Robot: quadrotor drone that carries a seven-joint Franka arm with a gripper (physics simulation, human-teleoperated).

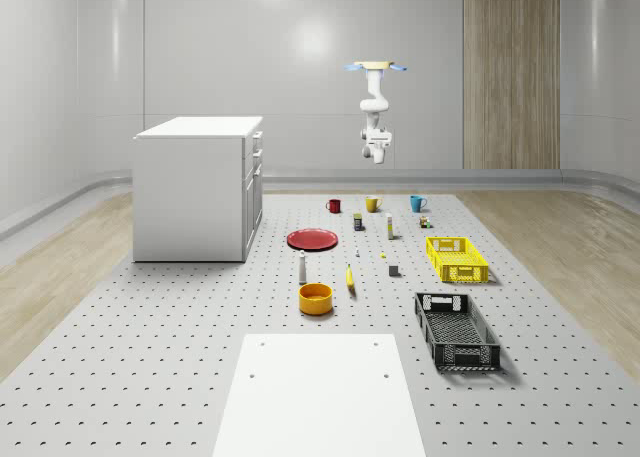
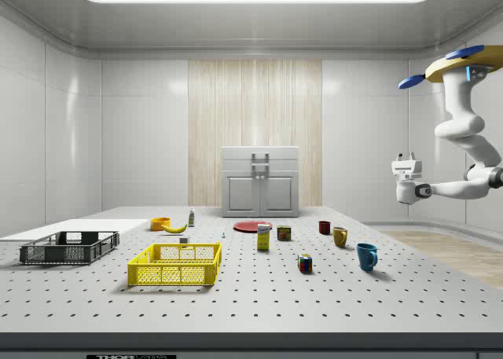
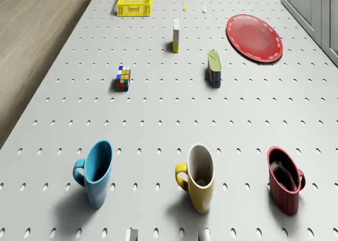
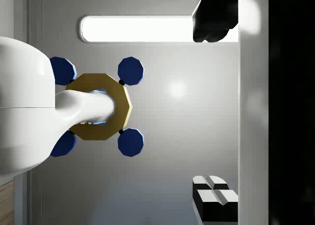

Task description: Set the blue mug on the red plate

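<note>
Your drone [image 2: 464, 60] hovers high past the surface's [image 1: 150, 357] far edge, behind the mug row. Pincer [image 2: 404, 164] points up toward the ceiling, fingers [image 4: 211, 30] spread wide, holding nothing. Blue mug [image 3: 96, 172] stands upright beside the yellow mug [image 3: 199, 176]; red plate [image 3: 254, 37] well apart. Risk: arm must flip over first, and w/ look-alike mugs close together, a drifting descent could knock one over.

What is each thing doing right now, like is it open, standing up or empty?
blue mug: upright on the table, empty
red plate: flat, nothing on it
yellow crate: empty
black crate: empty
cabinet: shut
drone: hovering near the mugs
tool: open, holding nothing, high above the table
</note>
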